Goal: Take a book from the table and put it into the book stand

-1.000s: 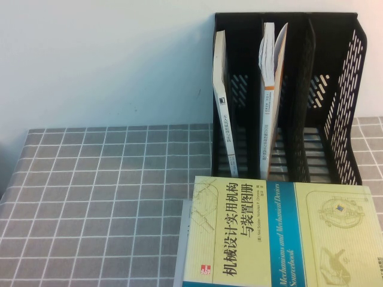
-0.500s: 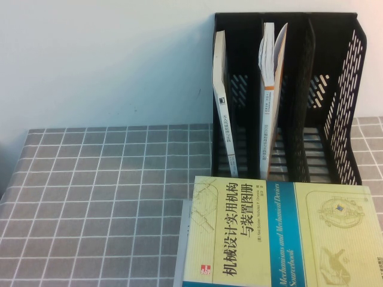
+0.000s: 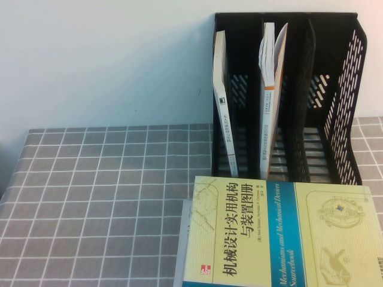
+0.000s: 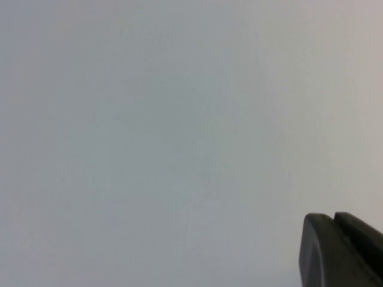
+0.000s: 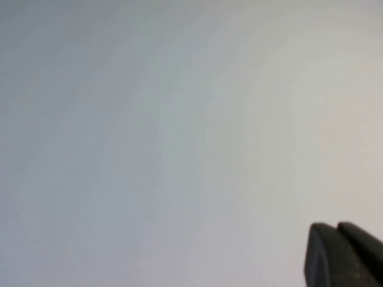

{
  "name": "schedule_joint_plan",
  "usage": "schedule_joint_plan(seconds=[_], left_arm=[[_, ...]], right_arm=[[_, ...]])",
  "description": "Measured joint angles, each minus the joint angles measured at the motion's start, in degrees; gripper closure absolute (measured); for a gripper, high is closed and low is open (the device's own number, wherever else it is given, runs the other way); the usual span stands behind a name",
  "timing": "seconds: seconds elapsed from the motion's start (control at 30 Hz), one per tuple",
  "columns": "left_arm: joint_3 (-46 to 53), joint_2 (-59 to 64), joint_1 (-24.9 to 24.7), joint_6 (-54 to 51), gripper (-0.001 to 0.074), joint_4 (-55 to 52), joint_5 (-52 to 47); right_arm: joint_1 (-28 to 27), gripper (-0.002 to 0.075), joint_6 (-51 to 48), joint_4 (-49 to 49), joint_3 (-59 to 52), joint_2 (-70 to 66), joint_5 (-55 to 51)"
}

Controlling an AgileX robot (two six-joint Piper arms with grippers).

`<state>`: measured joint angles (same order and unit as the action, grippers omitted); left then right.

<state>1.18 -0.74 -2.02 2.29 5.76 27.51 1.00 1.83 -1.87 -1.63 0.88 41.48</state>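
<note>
The book point(image 3: 281, 236), thick with a pale yellow-green cover and a blue band, lies flat on the grey grid table point(image 3: 102, 197) at the front right. Directly behind it stands the black three-slot book stand point(image 3: 335, 107). Its right slot is empty. Neither arm shows in the high view. My left gripper point(image 4: 332, 218) appears only in the left wrist view, against a blank pale wall, its fingers together and holding nothing. My right gripper point(image 5: 336, 227) appears the same way in the right wrist view, fingers together and empty.
A thin white-spined book point(image 3: 220, 101) leans in the stand's left slot and another point(image 3: 270, 95) leans in the middle slot. A grey sheet edge point(image 3: 182, 239) sticks out under the book's left side. A pale wall rises behind the table.
</note>
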Motion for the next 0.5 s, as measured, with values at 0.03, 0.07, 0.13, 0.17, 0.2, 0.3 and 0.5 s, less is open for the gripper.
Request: schedule_joint_plan(seconds=[0.03, 0.07, 0.13, 0.17, 0.2, 0.3, 0.5], left_arm=[[0.00, 0.00, 0.00, 0.00, 0.0738, 0.16, -0.72], [0.00, 0.00, 0.00, 0.00, 0.0738, 0.16, -1.35], [0.00, 0.00, 0.00, 0.00, 0.0738, 0.51, -1.70], [0.00, 0.00, 0.00, 0.00, 0.0738, 1.10, -1.70], [0.00, 0.00, 0.00, 0.00, 0.0738, 1.90, -1.70], [0.00, 0.00, 0.00, 0.34, 0.0738, 7.12, -2.12], [-7.12, 0.12, 0.00, 1.11, 0.0738, 11.51, -18.80]], right_arm=[[0.00, 0.0729, -0.15, 0.00, 0.00, 0.00, 0.00], [0.00, 0.0729, -0.45, 0.00, 0.00, 0.00, 0.00], [0.00, 0.0729, -1.11, 0.00, 0.00, 0.00, 0.00], [0.00, 0.0729, -1.11, 0.00, 0.00, 0.00, -0.51], [0.00, 0.0729, -1.11, 0.00, 0.00, 0.00, -1.55], [0.00, 0.0729, -1.11, 0.00, 3.15, 0.00, -13.68], [0.00, 0.0729, -2.73, 0.00, 16.07, -1.36, -43.45]])
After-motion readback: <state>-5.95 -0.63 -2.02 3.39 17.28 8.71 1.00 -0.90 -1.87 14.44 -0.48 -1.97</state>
